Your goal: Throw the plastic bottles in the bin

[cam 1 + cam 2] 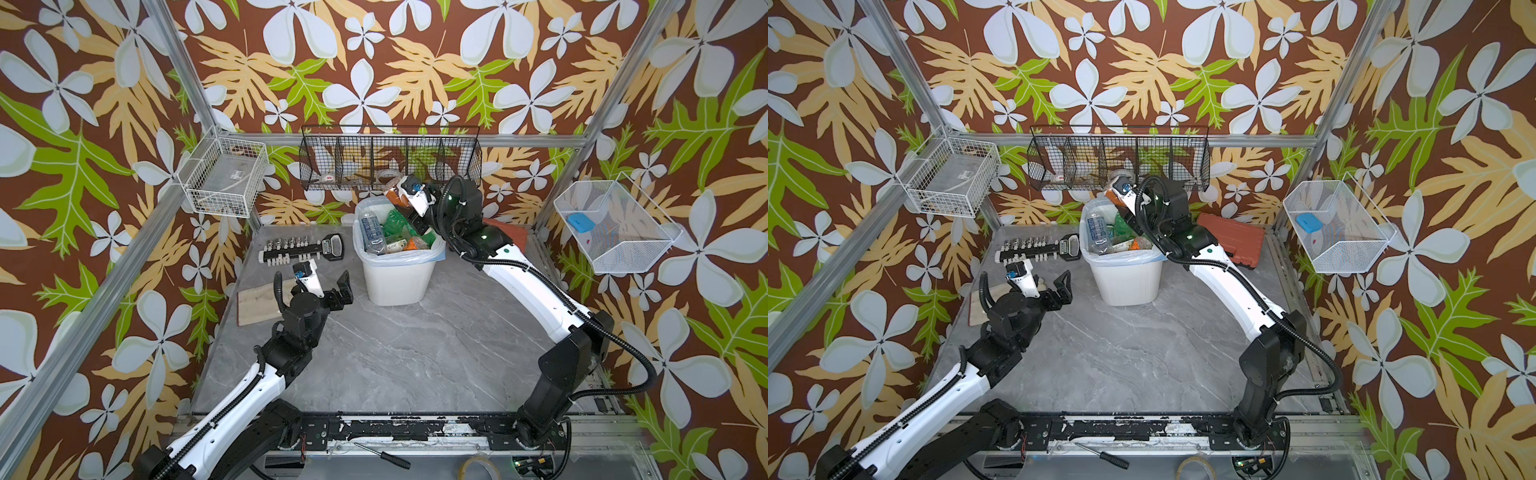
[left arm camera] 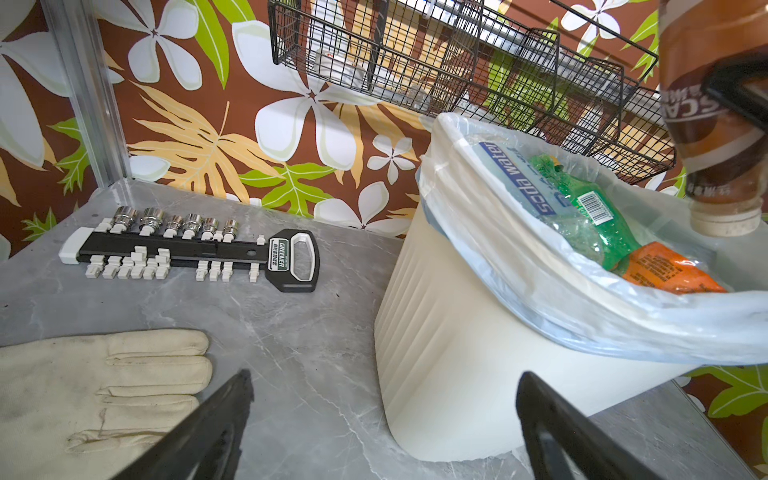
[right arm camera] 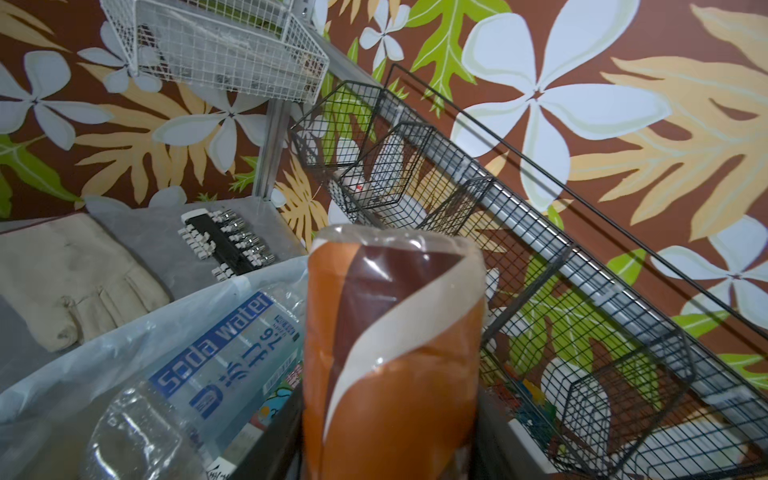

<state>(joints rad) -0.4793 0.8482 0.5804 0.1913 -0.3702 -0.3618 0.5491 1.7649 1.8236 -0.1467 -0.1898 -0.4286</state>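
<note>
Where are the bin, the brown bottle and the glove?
bin (image 1: 395,282): in a top view, on its bare white front wall.
brown bottle (image 3: 395,353): right wrist view, on the label at mid-body.
glove (image 2: 54,374): left wrist view, on the hand part, short of the fingers.

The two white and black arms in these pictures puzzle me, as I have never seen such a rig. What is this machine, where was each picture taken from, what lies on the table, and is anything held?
It is a robot with two arms mounted at the near edge of a grey marble-look table. Two pictures look down from overhead; the other two come from a camera on each wrist. The left gripper is open and empty. The right gripper is shut on an orange, brown and white plastic bottle, cap down above the white plastic bin lined with a translucent bag. Inside lie a clear soda water bottle, a green plastic bottle and others. Also on the table: a black rail of metal sockets, a cream work glove and a red-brown tool case.
</note>
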